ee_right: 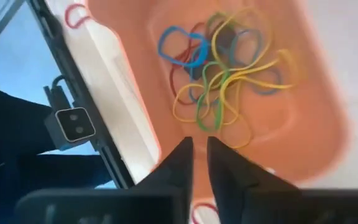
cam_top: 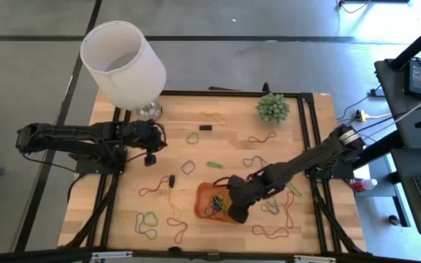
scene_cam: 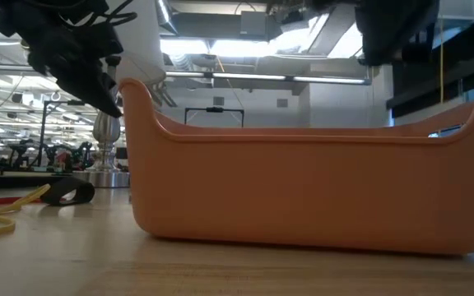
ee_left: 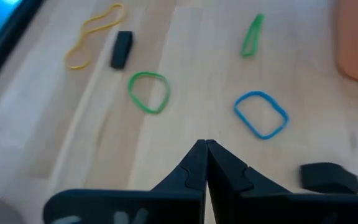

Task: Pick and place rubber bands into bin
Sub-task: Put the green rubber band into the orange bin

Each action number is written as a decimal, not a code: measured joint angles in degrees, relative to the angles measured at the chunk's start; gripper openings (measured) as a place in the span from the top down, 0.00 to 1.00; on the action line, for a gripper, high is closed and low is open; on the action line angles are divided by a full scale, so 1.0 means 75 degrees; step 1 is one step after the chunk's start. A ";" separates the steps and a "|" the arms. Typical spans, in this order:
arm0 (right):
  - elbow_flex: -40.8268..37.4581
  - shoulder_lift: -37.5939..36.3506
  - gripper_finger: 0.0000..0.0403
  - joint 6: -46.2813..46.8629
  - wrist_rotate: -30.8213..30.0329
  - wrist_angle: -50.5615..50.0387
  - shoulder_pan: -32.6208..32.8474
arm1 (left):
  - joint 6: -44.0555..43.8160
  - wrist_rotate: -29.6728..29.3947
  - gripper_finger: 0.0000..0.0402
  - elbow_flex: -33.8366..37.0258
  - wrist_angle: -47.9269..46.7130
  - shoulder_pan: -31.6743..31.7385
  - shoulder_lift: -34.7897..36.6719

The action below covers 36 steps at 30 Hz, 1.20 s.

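Over the small shallow orange plastic bin, near the middle of the wooden table's front edge, the right gripper hangs with its fingers slightly parted and empty above a tangle of coloured rubber bands. This looks like the drop-off step just completed. Next it must fetch another loop, such as the red rubber band by the front right corner; the left gripper waits clenched and empty at the left edge.

A white lampshade on a glass base stands at the table's far left corner, a small green plant stands far right, and small black pieces lie between.
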<state>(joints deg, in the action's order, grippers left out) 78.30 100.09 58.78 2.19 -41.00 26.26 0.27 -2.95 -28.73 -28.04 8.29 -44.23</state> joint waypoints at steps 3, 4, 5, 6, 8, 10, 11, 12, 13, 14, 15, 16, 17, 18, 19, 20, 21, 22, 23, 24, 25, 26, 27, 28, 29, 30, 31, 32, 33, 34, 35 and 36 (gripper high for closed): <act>0.0003 -0.0322 0.92 -0.0324 -0.0396 -0.0469 0.0098 | -0.0067 0.0264 1.00 0.0000 -0.0002 -0.0123 0.0000; 0.0003 -0.0429 0.94 -0.0462 -0.0507 -0.0674 0.0134 | -0.0083 0.0320 1.00 0.0000 -0.0002 -0.0198 0.0000; 0.0003 -0.0549 0.96 -0.0561 -0.0626 -0.0891 0.0178 | -0.0122 0.0337 1.00 -0.0019 -0.0015 -0.0305 -0.0003; 0.0003 -0.0656 0.98 -0.0682 -0.0756 -0.1150 0.0223 | -0.0200 0.0337 1.00 -0.0066 -0.0062 -0.0444 -0.0013; 0.0003 -0.0877 0.99 -0.0774 -0.0912 -0.1739 0.0303 | -0.0466 0.0312 0.99 -0.0239 -0.0085 -0.0812 -0.0135; 0.0003 -0.1096 0.98 -0.0819 -0.1005 -0.2308 0.0379 | -0.0706 0.0030 1.00 -0.0478 -0.0281 -0.1236 -0.0303; 0.0003 -0.1212 0.98 -0.0850 -0.1107 -0.2503 0.0439 | -0.0800 -0.0127 1.00 -0.0625 -0.0376 -0.1459 -0.0434; 0.0003 -0.1331 0.98 -0.0899 -0.1230 -0.2670 0.0503 | -0.0916 -0.0290 1.00 -0.0767 -0.0520 -0.1672 -0.0581; 0.0003 -0.1445 0.99 -0.0974 -0.1376 -0.2806 0.0572 | -0.1068 -0.0434 1.00 -0.0909 -0.0686 -0.1864 -0.0738; 0.0003 -0.1557 0.99 -0.1090 -0.1513 -0.2898 0.0643 | -0.1259 -0.0561 1.00 -0.1056 -0.0828 -0.2041 -0.0919; 0.0003 -0.1669 0.99 -0.1183 -0.1622 -0.2960 0.0714 | -0.1473 -0.0659 0.99 -0.1204 -0.0936 -0.2199 -0.1115; 0.0003 -0.1776 0.99 -0.1304 -0.1739 -0.3036 0.0775 | -0.1703 -0.0734 0.99 -0.1352 -0.1038 -0.2344 -0.1306; 0.0003 -0.1897 0.99 -0.1430 -0.1836 -0.3083 0.0830 | -0.1951 -0.0809 0.99 -0.1493 -0.1168 -0.2474 -0.1498; 0.0003 -0.2001 0.99 -0.1539 -0.1948 -0.3134 0.0896 | -0.2216 -0.0872 0.99 -0.1629 -0.1303 -0.2606 -0.1707; 0.0003 -0.2098 0.99 -0.1697 -0.2043 -0.3223 0.0949 | -0.2486 -0.0938 1.00 -0.1764 -0.1401 -0.2720 -0.1916; 0.0003 -0.2195 0.99 -0.1862 -0.2118 -0.3296 0.0988 | -0.2802 -0.1021 1.00 -0.1899 -0.1477 -0.2841 -0.2128; 0.0003 -0.2282 0.99 -0.2011 -0.2145 -0.3353 0.1030 | -0.3117 -0.1090 1.00 -0.2038 -0.1550 -0.2956 -0.2341; 0.0003 -0.2371 1.00 -0.2173 -0.2153 -0.3409 0.1054 | -0.3429 -0.1152 1.00 -0.2177 -0.1610 -0.3063 -0.2550; 0.0003 -0.2454 1.00 -0.2348 -0.2155 -0.3476 0.1091 | -0.3721 -0.1195 1.00 -0.2312 -0.1627 -0.3166 -0.2767; 0.0003 -0.2534 1.00 -0.2518 -0.2162 -0.3543 0.1135 | -0.3969 -0.1234 1.00 -0.2452 -0.1646 -0.3270 -0.2977; -0.0002 -0.2610 1.00 -0.2696 -0.2164 -0.3618 0.1172 | -0.4222 -0.1276 0.99 -0.2588 -0.1690 -0.3376 -0.3172; -0.0069 -0.2713 1.00 -0.2860 -0.2168 -0.3621 0.1218 | -0.4457 -0.1308 0.99 -0.2734 -0.1698 -0.3479 -0.3364; -0.0227 -0.2862 1.00 -0.2972 -0.2167 -0.3586 0.1261 | -0.4675 -0.1354 0.99 -0.2885 -0.1701 -0.3578 -0.3554; -0.0481 -0.3042 1.00 -0.3073 -0.2159 -0.3485 0.1304 | -0.4922 -0.1424 1.00 -0.3026 -0.1716 -0.3678 -0.3728; -0.0791 -0.3266 1.00 -0.3091 -0.2116 -0.3331 0.1339 | -0.5158 -0.1497 1.00 -0.3168 -0.1738 -0.3771 -0.3898; -0.1166 -0.3525 1.00 -0.3075 -0.2064 -0.3096 0.1380 | -0.5368 -0.1583 1.00 -0.3318 -0.1752 -0.3867 -0.4061; -0.1584 -0.3809 1.00 -0.3032 -0.1966 -0.2835 0.1410 | -0.5566 -0.1670 1.00 -0.3467 -0.1780 -0.3951 -0.4209; -0.2026 -0.4108 1.00 -0.2953 -0.1843 -0.2509 0.1441 | -0.5763 -0.1753 1.00 -0.3629 -0.1857 -0.4039 -0.4355; -0.2453 -0.4413 1.00 -0.2877 -0.1730 -0.2166 0.1457 | -0.5961 -0.1814 1.00 -0.3801 -0.1977 -0.4121 -0.4486; -0.2858 -0.4708 1.00 -0.2847 -0.1595 -0.1768 0.1475 | -0.6155 -0.1822 1.00 -0.3980 -0.2161 -0.4187 -0.4616; -0.3242 -0.4997 1.00 -0.2792 -0.1486 -0.1416 0.1482 | -0.6387 -0.1816 0.99 -0.4153 -0.2359 -0.4234 -0.4735; -0.3595 -0.5276 1.00 -0.2697 -0.1428 -0.1125 0.1485 | -0.6645 -0.1788 0.99 -0.4336 -0.2587 -0.4275 -0.4862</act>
<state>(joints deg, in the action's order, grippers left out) 51.34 60.53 38.55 -8.52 -49.44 37.40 -49.57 -16.36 -61.25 -47.44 -23.77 -80.69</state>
